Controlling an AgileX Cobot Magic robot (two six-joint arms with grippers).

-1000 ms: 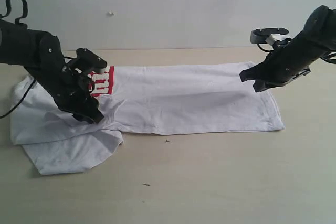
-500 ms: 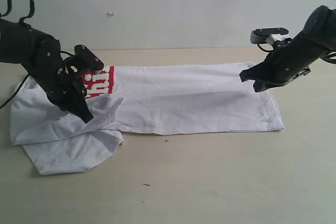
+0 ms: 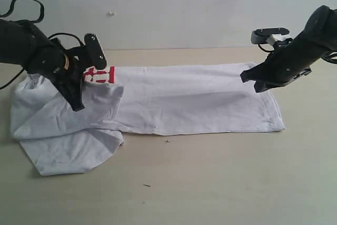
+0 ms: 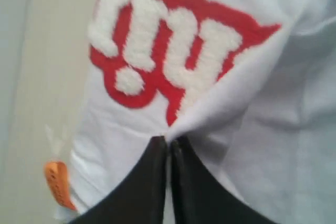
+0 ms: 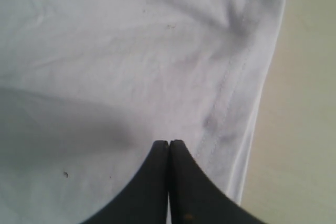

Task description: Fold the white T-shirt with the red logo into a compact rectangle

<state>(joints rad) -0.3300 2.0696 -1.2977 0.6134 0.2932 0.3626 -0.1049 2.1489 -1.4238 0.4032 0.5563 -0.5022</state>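
One pale tabletop point(image 3: 210, 183) fills the lower two thirds of your exterior view. The white T-shirt point(image 3: 195, 101) lies on it as a long band across the middle of the frame. Its hemmed end is at the right and its bunched end at the left. A loose flap of the shirt spreads flat toward the lower left corner.

Your left gripper point(image 3: 77, 104) is at the left of the frame, over the bunched end. The left wrist view shows its jaws pressed together and clamped on a ridge of the shirt's cloth, which is drawn up to the tips.

Your right gripper point(image 3: 256, 85) is at the right of the frame, at the upper edge of the hemmed end. The right wrist view shows its jaws together above the stitched hem. No cloth is caught between them.

The red logo point(image 3: 100, 75) shows only in part, just beside the left gripper, with a fold of white cloth covering the rest. An orange neck tag point(image 4: 56, 184) is visible in the left wrist view, near the shirt's edge.
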